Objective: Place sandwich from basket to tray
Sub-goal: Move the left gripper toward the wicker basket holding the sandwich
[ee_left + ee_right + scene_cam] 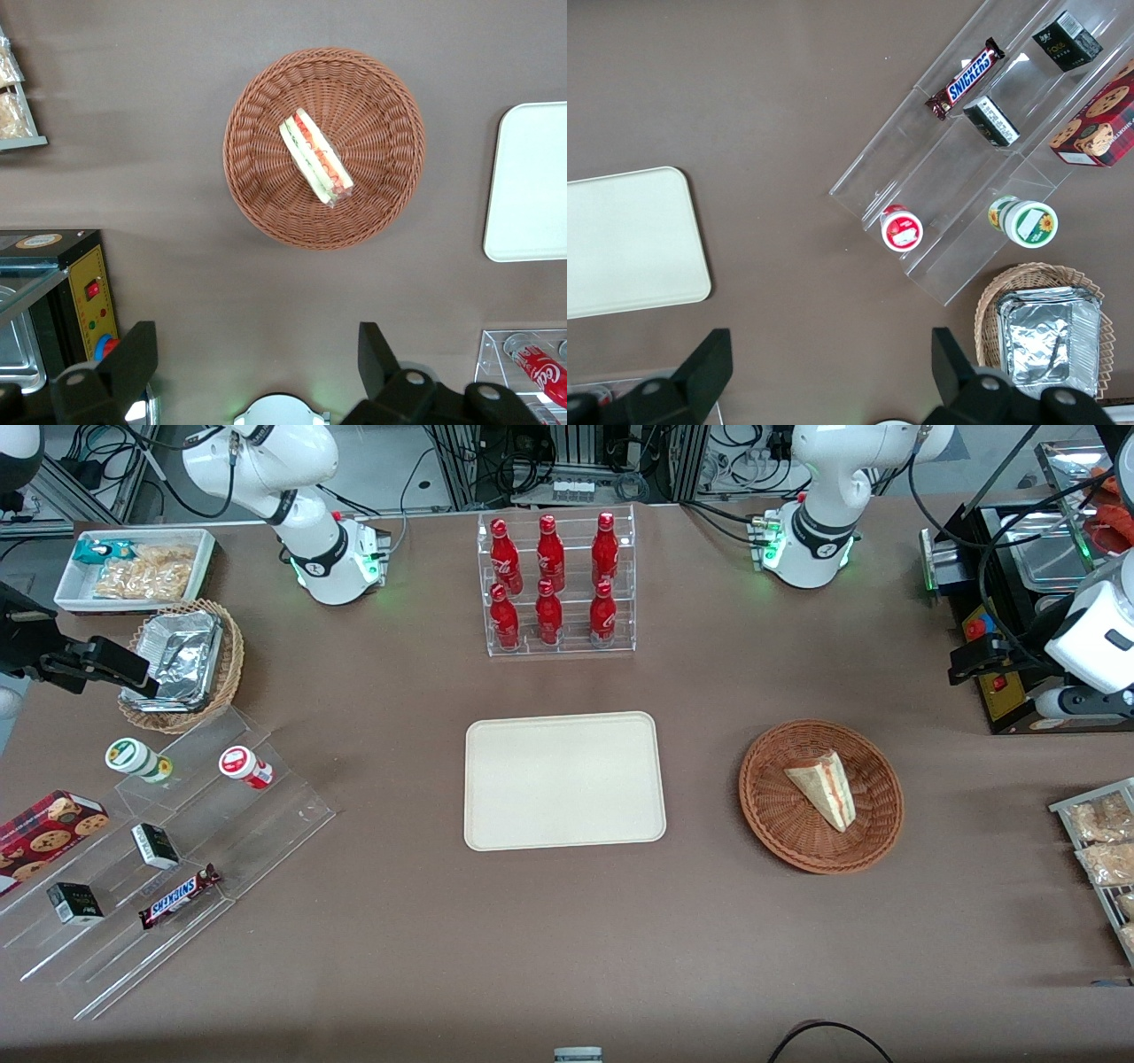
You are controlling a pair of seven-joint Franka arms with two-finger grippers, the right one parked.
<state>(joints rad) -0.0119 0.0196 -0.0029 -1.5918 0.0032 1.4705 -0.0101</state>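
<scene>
The sandwich (824, 788) (316, 159), a pale wedge with red and green filling, lies in the round reddish-brown basket (771, 815) (257, 115). The cream tray (564, 779) (532, 177) (629, 239) lies flat at the table's middle, beside the basket toward the parked arm's end, with nothing on it. My left gripper (970, 662) (257, 359) hangs open high above the table, toward the working arm's end and farther from the front camera than the basket. Nothing is between its fingers (133, 359).
A clear rack of red bottles (556, 584) stands farther from the front camera than the tray. A black appliance (1010, 602) sits under my gripper. A wire rack of snack bags (1103, 841) lies at the working arm's end. Acrylic steps with snacks (159, 841), a tan basket of foil trays (182, 664) and a white bin (133, 567) lie toward the parked arm's end.
</scene>
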